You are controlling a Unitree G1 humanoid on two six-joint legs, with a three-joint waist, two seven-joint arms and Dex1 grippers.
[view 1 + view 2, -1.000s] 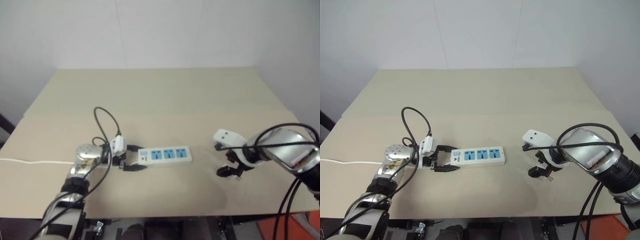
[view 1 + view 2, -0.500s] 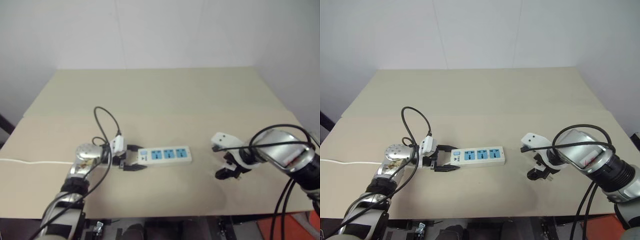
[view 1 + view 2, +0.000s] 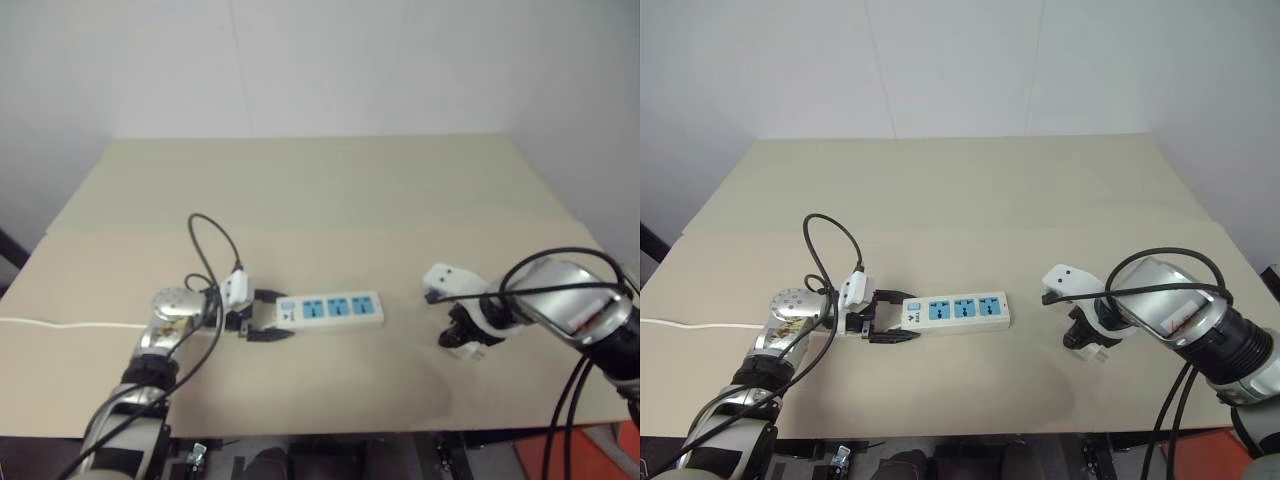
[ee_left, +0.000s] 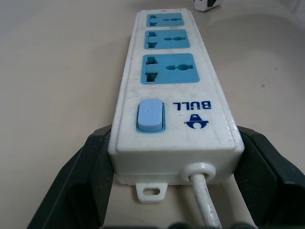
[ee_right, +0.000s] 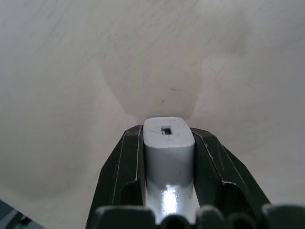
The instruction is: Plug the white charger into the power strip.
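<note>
Right of the power strip, white charger (clamped) over bare table.

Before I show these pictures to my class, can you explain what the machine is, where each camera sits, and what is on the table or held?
It is a humanoid robot with two arms, each ending in a two-fingered gripper. The two wide pictures come from cameras on its head, looking down on a beige table. The close-ups come from cameras on each wrist. The left gripper is shut on the cord end of the power strip, a white bar with three blue sockets, lying flat. The right gripper is shut on the white charger, apart from the strip, not plugged in.
</note>
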